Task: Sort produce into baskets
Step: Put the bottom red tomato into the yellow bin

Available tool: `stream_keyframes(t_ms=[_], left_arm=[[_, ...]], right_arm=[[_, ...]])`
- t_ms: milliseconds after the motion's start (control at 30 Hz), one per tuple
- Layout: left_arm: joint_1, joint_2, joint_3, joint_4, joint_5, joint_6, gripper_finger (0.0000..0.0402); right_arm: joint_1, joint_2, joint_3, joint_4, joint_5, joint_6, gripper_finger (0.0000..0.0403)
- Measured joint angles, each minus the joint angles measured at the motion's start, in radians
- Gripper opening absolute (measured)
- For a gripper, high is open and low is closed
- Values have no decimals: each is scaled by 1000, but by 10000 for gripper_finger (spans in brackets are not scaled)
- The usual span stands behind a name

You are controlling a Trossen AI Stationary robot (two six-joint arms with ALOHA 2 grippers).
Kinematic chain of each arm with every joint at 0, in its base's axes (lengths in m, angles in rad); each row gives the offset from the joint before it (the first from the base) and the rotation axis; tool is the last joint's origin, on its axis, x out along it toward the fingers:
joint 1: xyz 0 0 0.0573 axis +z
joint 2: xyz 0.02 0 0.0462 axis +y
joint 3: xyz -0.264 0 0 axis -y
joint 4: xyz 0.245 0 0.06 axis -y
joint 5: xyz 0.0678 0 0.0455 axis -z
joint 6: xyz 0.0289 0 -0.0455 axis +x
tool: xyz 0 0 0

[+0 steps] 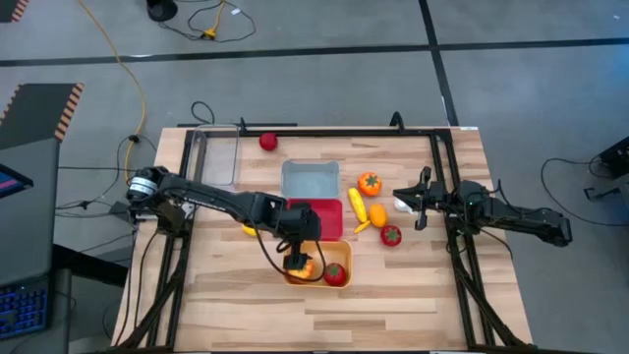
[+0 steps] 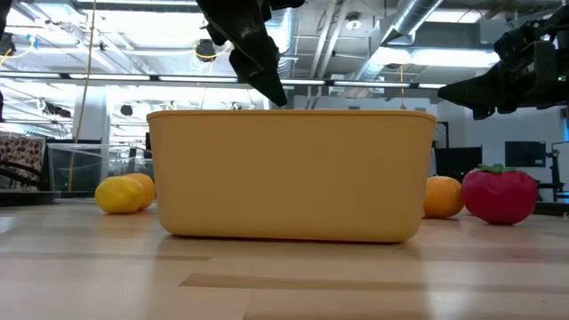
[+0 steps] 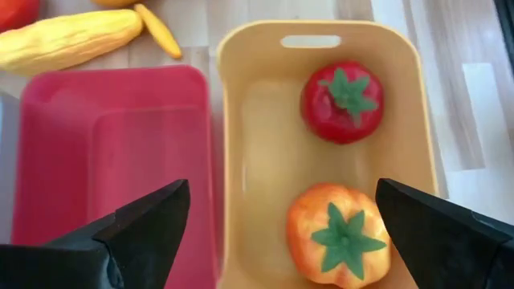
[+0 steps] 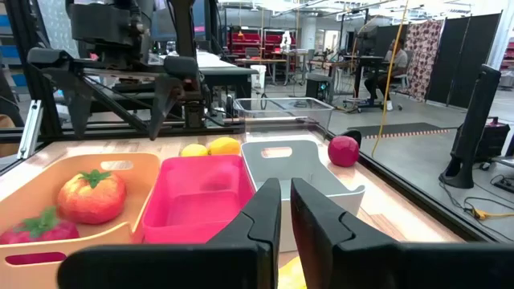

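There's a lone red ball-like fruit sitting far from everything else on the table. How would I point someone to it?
Start at the clear tray near the table's far edge, on the left arm's side. Just beside it, towards the pale blue-grey tub, lies a small round red fruit on the bare wood. Unlike the red tomato in the orange tub, it shows no green top and sits in no container.

Two dark arms are seen in the high view — the left arm [image 1: 211,200] built of black segments, with a silver-grey joint near its base at the left of the frame and a black cable looped beside its gripper. The right arm [image 1: 511,214] is likewise black throughout. In the left wrist view, the left gripper [image 3: 281,233] is shown as two matte black, wedge-shaped fingers. The right gripper [image 4: 285,213] is formed of two black, flat-sided fingers — tapered towards their tips.
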Motion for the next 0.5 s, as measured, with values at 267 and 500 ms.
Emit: stream_keyframes(t_ms=[267,500], left_arm=[[43,-40,0,-4,-6,26,384],[60,-140,0,-45,-145,-1,384]], right_arm=[[0,0,0,0,0,2,61],[-2,0,0,-1,0,131,104]])
